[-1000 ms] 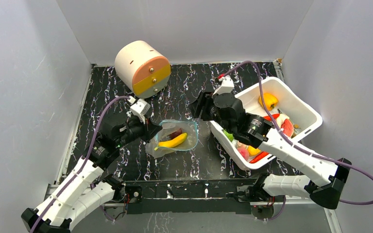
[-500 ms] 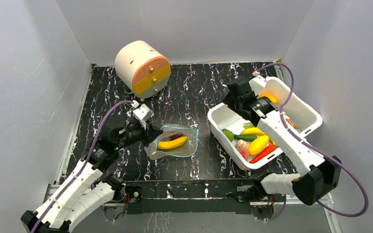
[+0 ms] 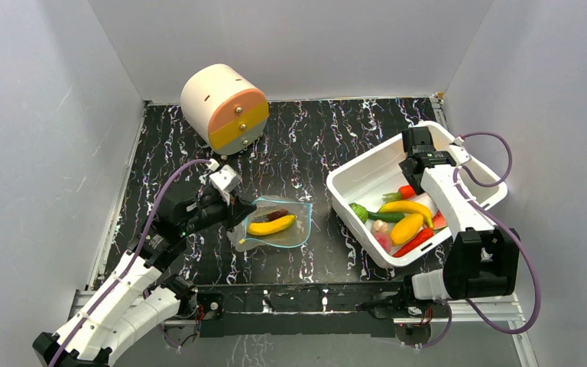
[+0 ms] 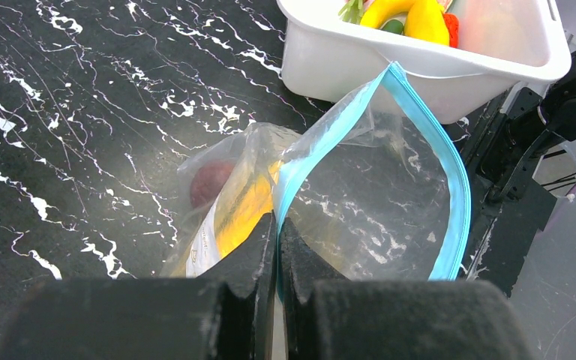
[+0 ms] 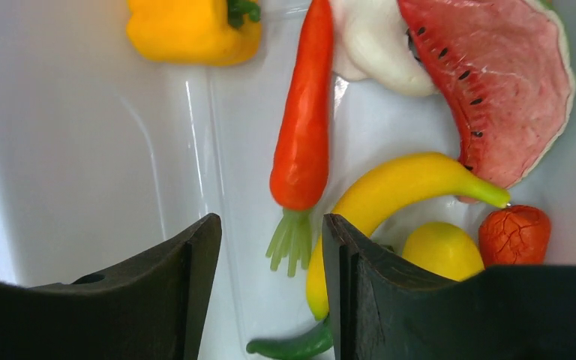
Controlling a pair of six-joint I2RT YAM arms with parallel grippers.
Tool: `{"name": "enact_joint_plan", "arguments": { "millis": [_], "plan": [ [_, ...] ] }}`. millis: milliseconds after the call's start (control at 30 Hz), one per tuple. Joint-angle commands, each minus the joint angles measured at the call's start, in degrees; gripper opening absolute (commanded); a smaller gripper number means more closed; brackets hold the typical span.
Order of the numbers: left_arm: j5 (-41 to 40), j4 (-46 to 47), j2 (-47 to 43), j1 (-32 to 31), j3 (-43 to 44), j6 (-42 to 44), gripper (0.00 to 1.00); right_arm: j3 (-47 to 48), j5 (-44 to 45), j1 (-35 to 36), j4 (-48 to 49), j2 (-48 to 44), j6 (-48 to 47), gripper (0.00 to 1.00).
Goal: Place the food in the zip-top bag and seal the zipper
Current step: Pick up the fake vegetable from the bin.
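The left gripper (image 4: 277, 225) is pinched tight on the mouth edge of the zip-top bag (image 4: 367, 202), a clear, crinkled pouch. Its teal zipper (image 4: 454, 180) loops open just ahead of the fingertips. Inside the pouch, ahead and left of the fingers, lie a yellow banana (image 4: 240, 214) and a dark red piece (image 4: 210, 184). The right gripper (image 5: 270, 225) hangs spread over the white tub (image 5: 82, 150), with an orange carrot (image 5: 304, 127) just ahead of its gap.

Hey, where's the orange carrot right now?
Right wrist view: the carrot lies in the white tub, just ahead of the open right claw, between the yellow pepper and the banana.
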Motion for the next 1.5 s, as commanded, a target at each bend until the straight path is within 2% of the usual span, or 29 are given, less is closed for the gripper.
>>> {"name": "enact_joint_plan", "arguments": {
  "millis": [0,200,500,833,1100,1467],
  "plan": [
    [0.85,-0.17,-0.88,0.13,-0.13,0.87,0.00,-0.77,0.55,-4.99,5.14,2.27,1.61,0.51],
    [0.72,0.09,-1.29,0.09,-0.33,0.89,0.00,-0.43,-3.41,-8.30,6.84,8.52,5.00,0.53],
    [0.42,0.01,-1.28,0.15,-0.37,1.04,0.00,-1.62,-5.93,-8.77,8.70,13.67,7.04,0.56],
    [0.32,-0.10,-1.19,0.16,-0.32,1.13,0.00,-0.50,-9.73,-8.83,10.24,18.95,6.39,0.52],
    [0.24,0.07,-1.05,0.11,-0.39,1.11,0.00,-1.11,-8.89,-8.80,8.77,16.76,6.93,0.33],
    [-0.35,-0.16,-1.19,0.14,-0.40,1.15,0.00,-2.41,-7.47,-8.76,7.32,9.54,6.11,0.31]
  ]
}}
